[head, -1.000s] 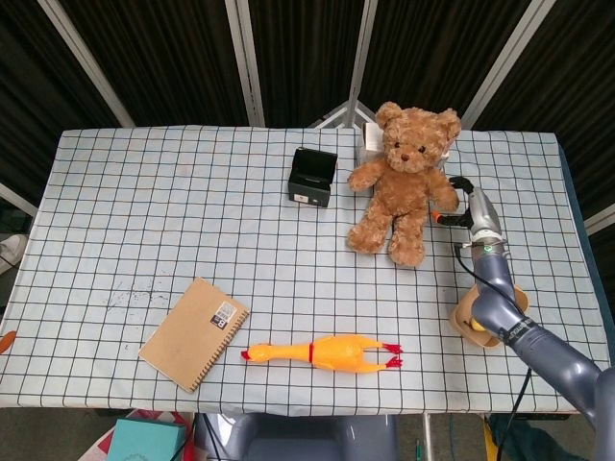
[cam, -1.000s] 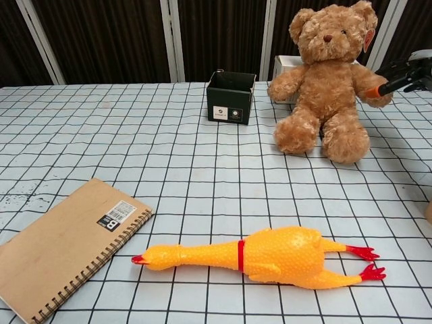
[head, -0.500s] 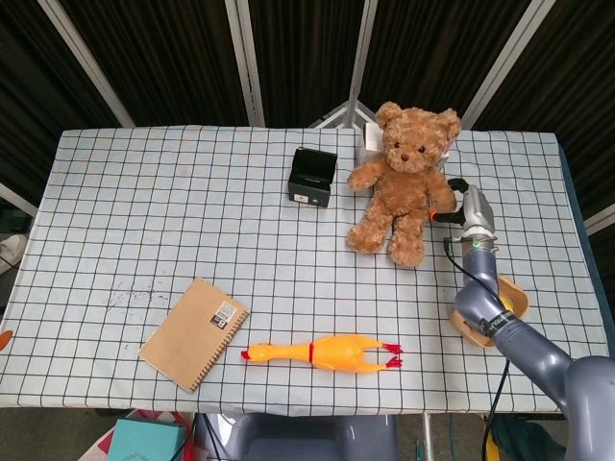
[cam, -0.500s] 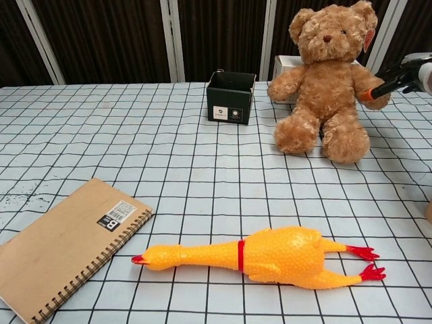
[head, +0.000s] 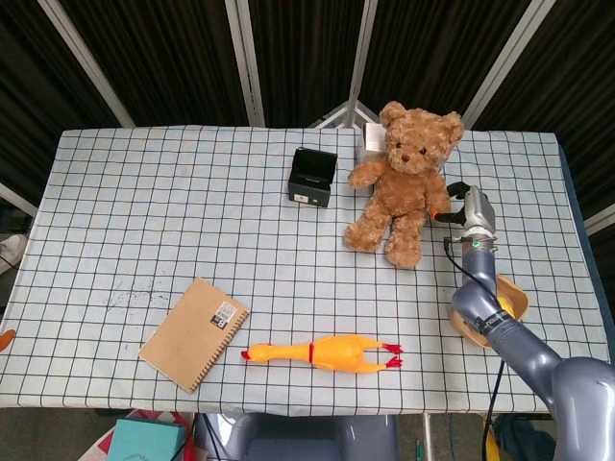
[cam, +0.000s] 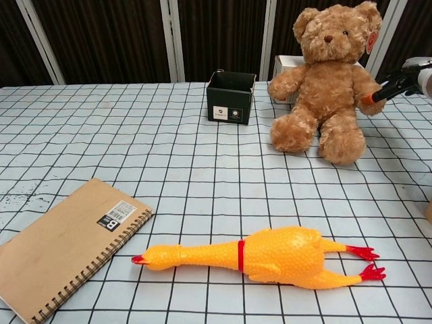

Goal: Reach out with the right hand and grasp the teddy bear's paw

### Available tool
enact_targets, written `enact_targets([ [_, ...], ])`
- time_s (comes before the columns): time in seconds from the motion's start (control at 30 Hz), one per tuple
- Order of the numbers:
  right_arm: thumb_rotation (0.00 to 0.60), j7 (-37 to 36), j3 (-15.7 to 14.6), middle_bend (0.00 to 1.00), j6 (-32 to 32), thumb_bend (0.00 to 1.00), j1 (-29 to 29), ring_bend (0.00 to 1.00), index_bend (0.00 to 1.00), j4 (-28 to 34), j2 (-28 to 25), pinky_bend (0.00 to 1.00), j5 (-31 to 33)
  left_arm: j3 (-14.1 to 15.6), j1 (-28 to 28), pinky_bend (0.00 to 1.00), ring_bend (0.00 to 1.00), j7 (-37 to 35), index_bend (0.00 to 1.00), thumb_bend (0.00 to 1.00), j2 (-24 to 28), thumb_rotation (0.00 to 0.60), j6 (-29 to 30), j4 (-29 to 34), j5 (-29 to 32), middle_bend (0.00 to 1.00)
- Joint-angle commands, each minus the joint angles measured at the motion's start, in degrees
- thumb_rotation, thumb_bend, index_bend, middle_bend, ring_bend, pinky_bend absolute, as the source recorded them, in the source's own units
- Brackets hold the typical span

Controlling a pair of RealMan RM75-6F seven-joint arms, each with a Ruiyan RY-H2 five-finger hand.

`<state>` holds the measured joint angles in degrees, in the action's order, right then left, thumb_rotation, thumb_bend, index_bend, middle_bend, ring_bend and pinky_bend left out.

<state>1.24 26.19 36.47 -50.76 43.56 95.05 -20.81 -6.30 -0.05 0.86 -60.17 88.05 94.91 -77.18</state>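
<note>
The brown teddy bear (head: 405, 182) sits at the back right of the checked table, leaning a little to the right; the chest view shows the teddy bear (cam: 327, 74) too. My right hand (head: 467, 209) is at the bear's outer side and pinches its paw (head: 441, 203) with orange-tipped fingers. From the chest camera, my right hand (cam: 407, 75) enters at the right edge, and a fingertip (cam: 370, 99) presses on the paw (cam: 372, 90). My left hand appears in neither view.
A black box (head: 312, 177) stands left of the bear, a white box (head: 368, 144) behind it. A rubber chicken (head: 327, 351) and a spiral notebook (head: 194, 332) lie near the front edge. A wooden bowl (head: 507, 300) sits under my right forearm.
The bear has tipped and shifted slightly to the right, its legs swinging left. My right hand has stayed at the paw, moving it a little inward.
</note>
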Motion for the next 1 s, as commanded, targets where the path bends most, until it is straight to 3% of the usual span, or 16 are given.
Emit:
enact_targets([
  [0.03, 0.6, -0.5, 0.6, 0.44, 0.2, 0.32, -0.2, 0.32, 0.49, -1.3, 0.8, 0.0, -0.8, 0.0, 0.0, 0.14, 0.0, 0.2, 0.21, 0.27, -0.1, 0.6, 0.0, 0.1, 0.1, 0.0],
  [0.13, 0.6, -1.3, 1.5, 0.49, 0.8, 0.43, -0.5, 0.37, 0.56, -3.4, 2.0, 0.0, -1.7, -0.1, 0.0, 0.13, 0.0, 0.4, 0.21, 0.27, -0.1, 0.6, 0.0, 0.1, 0.3, 0.0],
  [0.23, 0.6, -1.7, 2.1, 0.51, 1.3, 0.47, -0.9, 0.39, 0.59, -5.2, 3.0, 0.0, -2.7, -0.1, -0.1, 0.14, 0.0, 0.6, 0.21, 0.27, -0.2, 0.6, 0.0, 0.1, 0.4, 0.0],
  [0.63, 0.6, -4.3, 2.7, 0.52, 3.2, 0.48, -1.8, 0.39, 0.59, -9.5, 5.6, 0.0, -9.7, -0.1, -0.2, 0.13, 0.0, 1.4, 0.21, 0.27, -0.4, 0.6, 0.0, 0.3, 0.4, 0.0],
  [1.0, 0.6, -6.4, 2.0, 0.52, 2.3, 0.48, -2.8, 0.39, 0.59, -17.7, 9.4, 0.0, -16.2, -0.2, -0.3, 0.13, 0.0, 2.6, 0.21, 0.27, -0.8, 0.6, 0.0, 0.3, 0.7, 0.0],
])
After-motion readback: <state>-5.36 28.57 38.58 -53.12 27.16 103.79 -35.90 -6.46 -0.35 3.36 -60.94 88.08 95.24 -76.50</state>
